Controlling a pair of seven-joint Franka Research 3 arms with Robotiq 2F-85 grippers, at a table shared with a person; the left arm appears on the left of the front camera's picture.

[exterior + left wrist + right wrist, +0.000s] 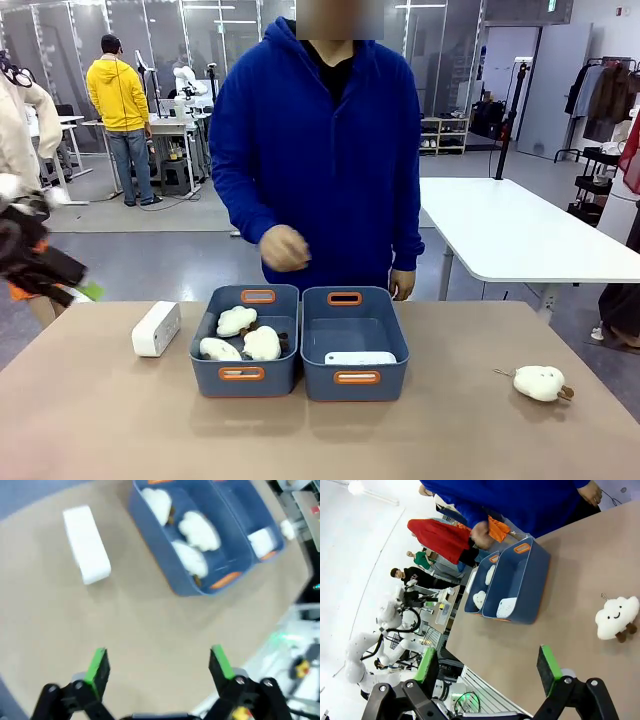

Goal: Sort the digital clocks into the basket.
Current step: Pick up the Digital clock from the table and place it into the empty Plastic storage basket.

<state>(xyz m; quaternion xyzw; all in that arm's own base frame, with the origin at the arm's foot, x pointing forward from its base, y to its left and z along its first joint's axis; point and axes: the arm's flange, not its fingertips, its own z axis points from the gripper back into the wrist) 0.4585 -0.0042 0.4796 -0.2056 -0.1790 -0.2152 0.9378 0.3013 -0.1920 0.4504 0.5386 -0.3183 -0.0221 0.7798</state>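
Our left gripper [159, 666] and right gripper [490, 667] both gape empty. The white rounded plastic clock [156, 328] stands on the table [100, 420] beside the slate-blue plastic bin [212, 380] holding plush toys [262, 343]; we could wrongly drop it there.

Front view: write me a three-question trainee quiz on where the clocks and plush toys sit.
1. True or false: the clock in the right basket shares it with plush toys.
2. Fill in: the left basket holds ___ plush toys.
3. The other clock stands: A) on the table, left of both baskets; B) in the left basket; C) in the person's hand.
Key: 1 false; 2 three; 3 A.
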